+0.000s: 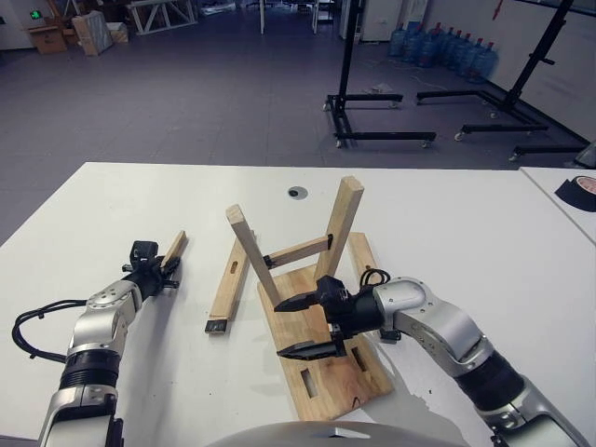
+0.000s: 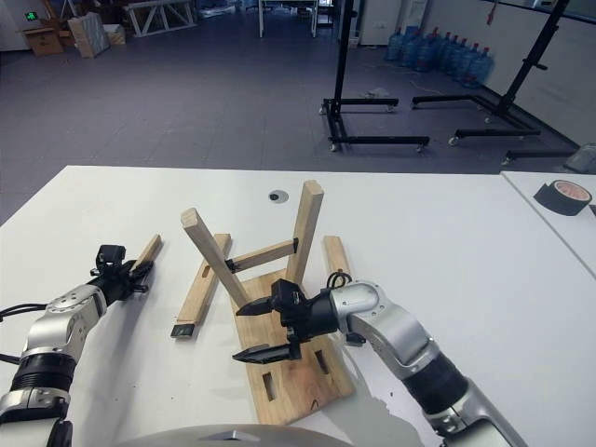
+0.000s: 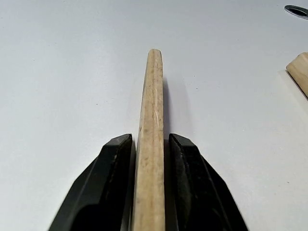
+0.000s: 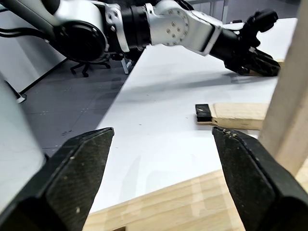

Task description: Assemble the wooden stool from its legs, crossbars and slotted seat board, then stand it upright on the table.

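Observation:
The slotted seat board [image 1: 328,358] lies flat on the white table [image 1: 447,223]. Two legs [image 1: 339,223] rise from it in a V, tied by a crossbar [image 1: 300,250]. A third leg [image 1: 226,282] with a black bracket lies flat to the left, and another wooden piece [image 1: 362,252] lies to the right of the board. My right gripper [image 1: 305,328] is open just above the board's near half, beside the standing legs, with nothing between its fingers [image 4: 81,169]. At the far left my left gripper [image 1: 155,272] is closing on a thin wooden crossbar [image 3: 151,91] resting on the table.
A round grommet hole [image 1: 297,193] sits in the table behind the parts. A tape roll [image 1: 579,189] lies on the neighbouring table at the right. A black cable [image 1: 33,328] loops by my left arm. Black wheeled stands [image 1: 382,102] are on the floor beyond.

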